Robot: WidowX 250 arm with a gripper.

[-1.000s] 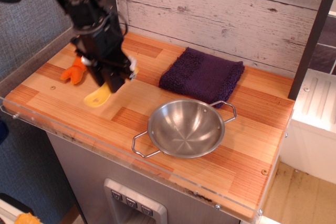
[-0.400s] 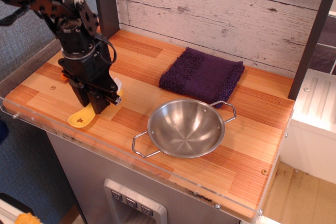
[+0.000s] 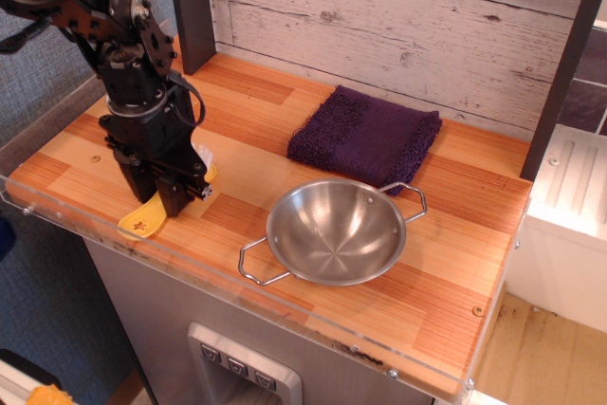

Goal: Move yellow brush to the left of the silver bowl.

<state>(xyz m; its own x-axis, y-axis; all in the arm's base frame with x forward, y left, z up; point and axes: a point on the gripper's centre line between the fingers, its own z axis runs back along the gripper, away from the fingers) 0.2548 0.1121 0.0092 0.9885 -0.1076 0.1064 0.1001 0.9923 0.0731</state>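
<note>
— While the black hand (image 3: 159,198) is down at the front left of the wooden surface (image 3: 446,263), what's it got?
— It's clamped on the yellow brush (image 3: 142,219); the handle pokes out toward the edge, bristles up behind. That's left of the silver bowl (image 3: 335,231), well apart. A purple towel (image 3: 365,137) lies behind the bowl.

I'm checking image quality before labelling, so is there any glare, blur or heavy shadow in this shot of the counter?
In the observation.image view, focus is fairly sharp overall; the shiny round steel bowl shows soft bright reflections on its inner wall, not blown out; the black claw is dark with little detail, hiding most of the small yellow plastic brush; the purple towel is dim but readable.
</note>
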